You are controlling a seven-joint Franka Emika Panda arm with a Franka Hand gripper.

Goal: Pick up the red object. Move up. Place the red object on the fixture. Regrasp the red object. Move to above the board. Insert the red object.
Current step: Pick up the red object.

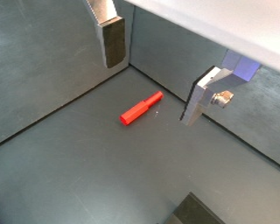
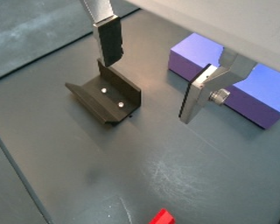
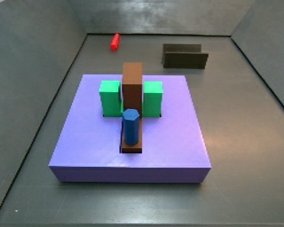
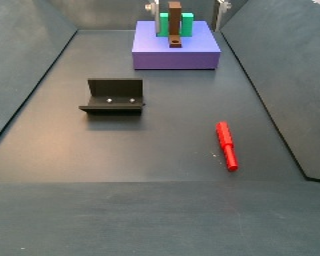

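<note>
The red object (image 1: pixel 140 108) is a short red peg lying flat on the grey floor, and it shows in both side views (image 3: pixel 114 41) (image 4: pixel 227 145). My gripper (image 1: pixel 152 92) hangs open well above the floor with nothing between its silver fingers (image 1: pixel 112 44). In a wrist view the peg lies below the gap between the fingers. The fixture (image 2: pixel 105 98), a dark L-shaped bracket, stands on the floor (image 4: pixel 115 96) apart from the peg. The board (image 3: pixel 85 146) is a purple slab, also seen beyond one finger (image 2: pixel 199 54).
On the board stand green blocks (image 3: pixel 110 97), a long brown bar (image 3: pixel 132 89) and an upright blue peg (image 3: pixel 130 126). Dark walls (image 4: pixel 276 70) close in the grey floor on all sides.
</note>
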